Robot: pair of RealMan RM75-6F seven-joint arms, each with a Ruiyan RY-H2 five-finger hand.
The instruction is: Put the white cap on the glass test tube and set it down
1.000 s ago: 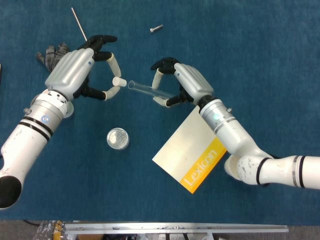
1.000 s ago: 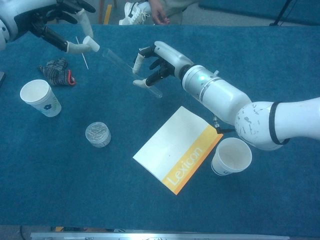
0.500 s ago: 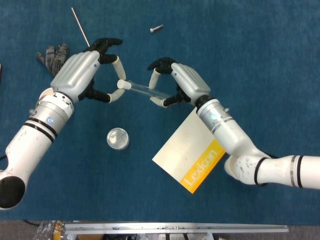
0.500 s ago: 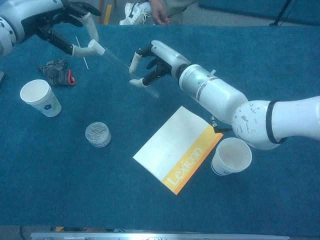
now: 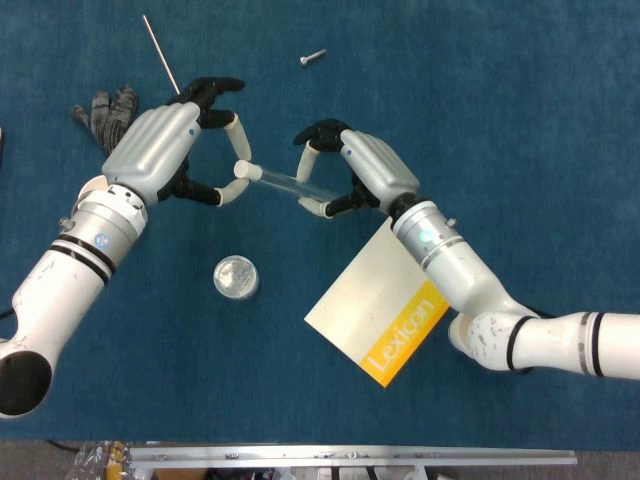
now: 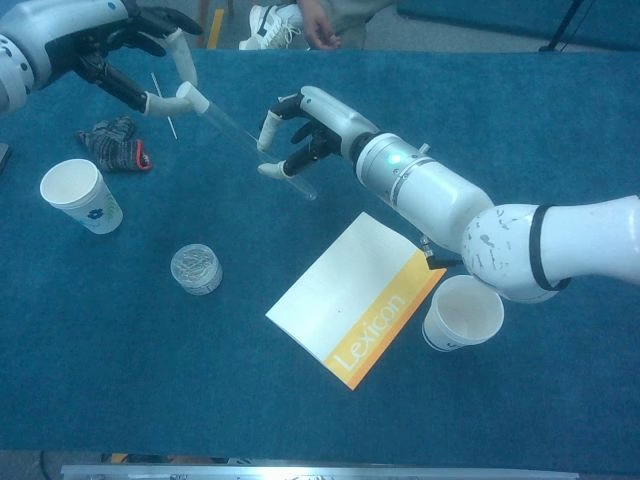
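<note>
White cap (image 5: 241,169) pinched by left hand (image 5: 165,145), on tube mouth | glass test tube (image 5: 285,182) gripped by right hand (image 5: 365,170)

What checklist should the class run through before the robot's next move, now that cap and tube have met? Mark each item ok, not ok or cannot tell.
1. Left hand holds the white cap between its fingertips: ok.
2. Right hand grips the glass test tube: ok.
3. Cap meets the tube's open end: ok; it sits right at the tip in both views.
4. Cap pushed fully home: cannot tell; the joint is too small to judge.
5. Tube lifted off the table: ok, going by the chest view.
6. Landing spot free: ok; bare cloth lies below the tube, between the small round container and the Lexicon booklet.
</note>
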